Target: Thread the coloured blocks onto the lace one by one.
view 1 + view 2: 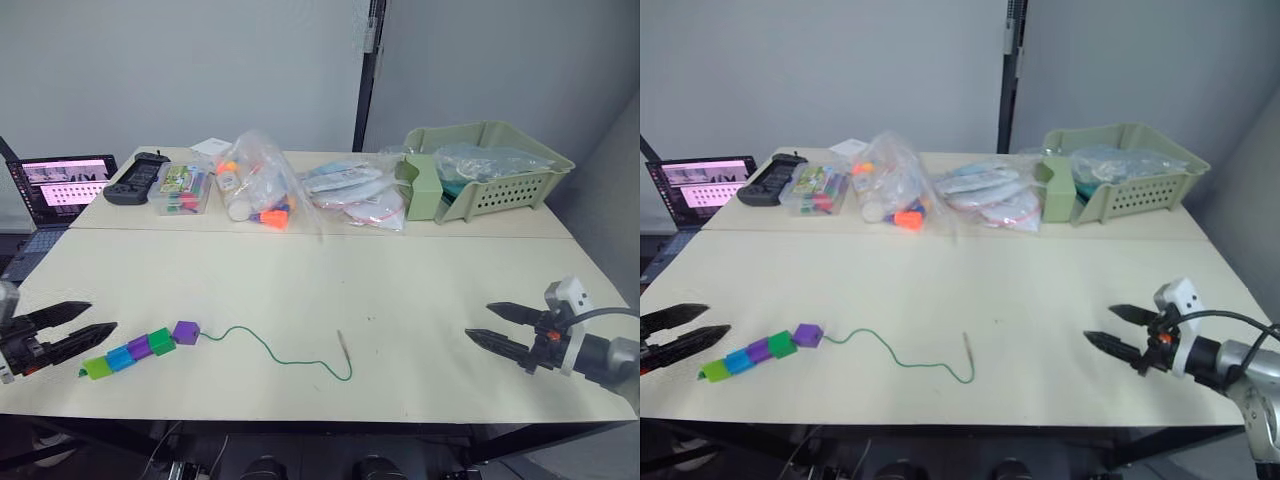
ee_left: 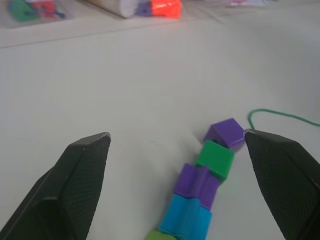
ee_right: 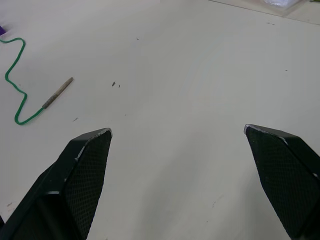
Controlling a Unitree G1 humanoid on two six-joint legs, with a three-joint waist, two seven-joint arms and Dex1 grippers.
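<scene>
- Five coloured blocks (image 1: 140, 349) lay in a row on the lace (image 1: 285, 355) near the front left of the bench (image 1: 330, 280): lime green, blue, purple, dark green, purple.
- Left claw (image 1: 72, 327) sat just left of the row, fingers spread wide, holding nothing.
- Right claw (image 1: 490, 326) rested at the front right, well apart from the lace, fingers likewise wide and empty.
- Lace ran right in loose curves to its stiff greyish tip (image 3: 58, 93), lying free.
- Clear bags (image 1: 265, 185) and a green basket (image 1: 485, 170) stood at the far edge.
</scene>
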